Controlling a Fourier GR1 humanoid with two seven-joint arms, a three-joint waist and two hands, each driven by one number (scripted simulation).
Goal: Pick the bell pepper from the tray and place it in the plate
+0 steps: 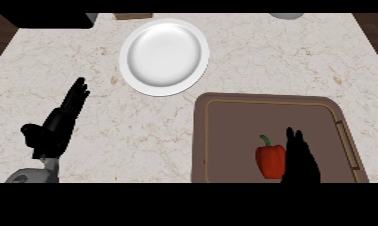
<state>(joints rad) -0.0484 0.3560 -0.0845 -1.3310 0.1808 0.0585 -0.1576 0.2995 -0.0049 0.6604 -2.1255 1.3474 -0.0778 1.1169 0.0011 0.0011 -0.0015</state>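
The pepper [270,161] stands in the tray [221,135], near right; the plate [164,56] lies far left. Right hand [301,162] just beside it, fingers straight. Left hand [57,122] rests open. Probably light, smooth, slippery: grip the body, not the stem.

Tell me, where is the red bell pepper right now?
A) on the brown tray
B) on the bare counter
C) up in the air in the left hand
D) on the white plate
A: the bell pepper lies on the tray, just beside the right hand; the plate holds nothing.
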